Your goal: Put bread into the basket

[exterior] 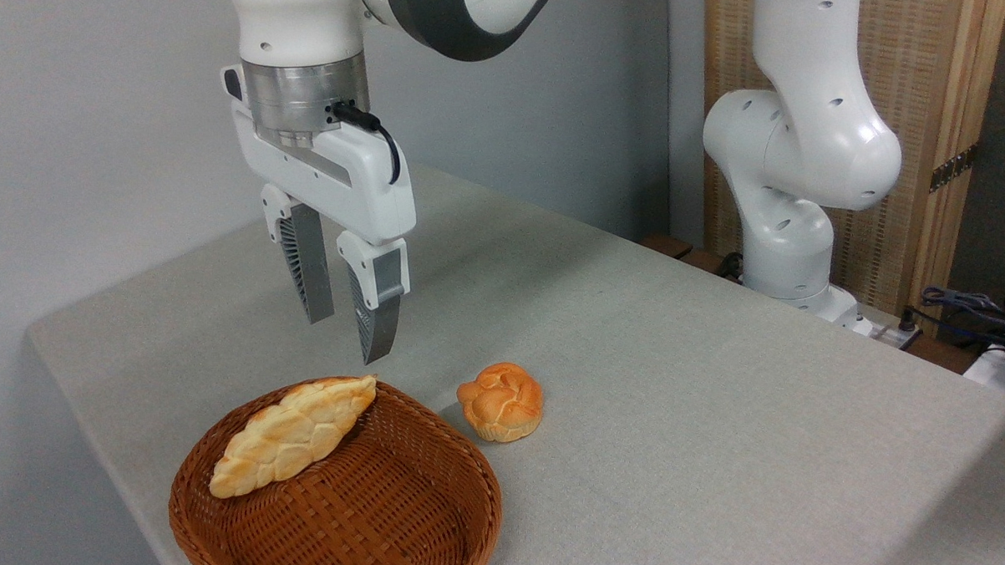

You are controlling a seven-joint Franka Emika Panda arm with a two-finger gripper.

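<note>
The bread [502, 402], a small round golden-orange bun with a knotted top, sits on the grey table just right of the basket. The basket [410, 520] is round, shallow, reddish-brown wicker at the table's front left. A long pale braided loaf [295, 434] lies across its back left rim. My gripper [348, 336] hangs open above the basket's far edge, fingers pointing down, nothing between them. It is up and to the left of the bun, apart from it.
The table [681, 377] is covered in grey cloth; its left and front edges run close to the basket. The arm's white base [793, 222] stands at the back right, with cables [980, 316] and a wooden panel behind it.
</note>
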